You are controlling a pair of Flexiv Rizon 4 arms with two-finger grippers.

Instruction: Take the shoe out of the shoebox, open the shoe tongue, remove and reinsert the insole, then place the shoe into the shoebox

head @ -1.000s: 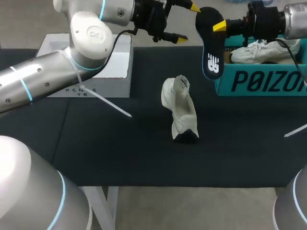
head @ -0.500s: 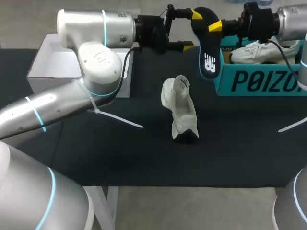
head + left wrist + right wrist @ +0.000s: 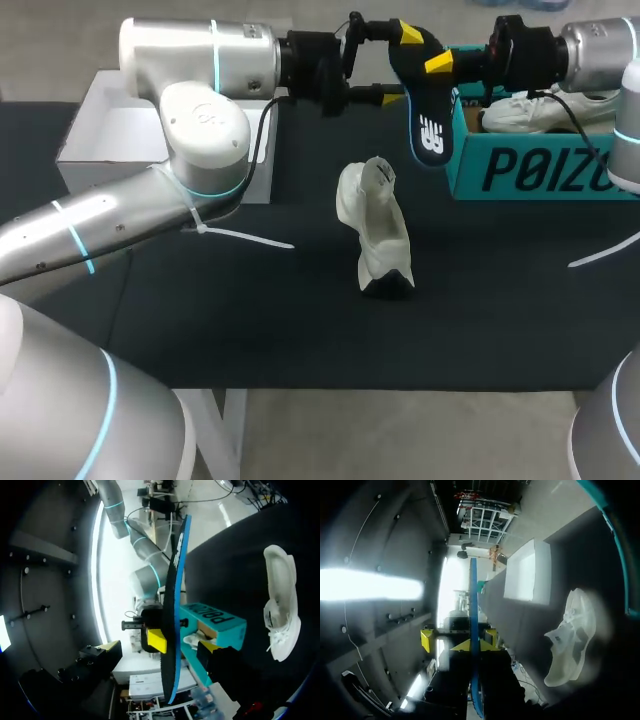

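This is a robotics lab: my left arm (image 3: 190, 60) and my right arm (image 3: 600, 45), silver with glowing blue rings, reach over a black-covered tabletop (image 3: 250, 330). A teal shoebox (image 3: 540, 165) and a white box (image 3: 110, 135) stand on it as test props.

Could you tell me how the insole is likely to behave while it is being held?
The insole looks thin edge-on, so probably light and bendy. Hanging from the right gripper by one end, it holds its shape, so likely not limp, though it may swing.

even light; glare in wrist views
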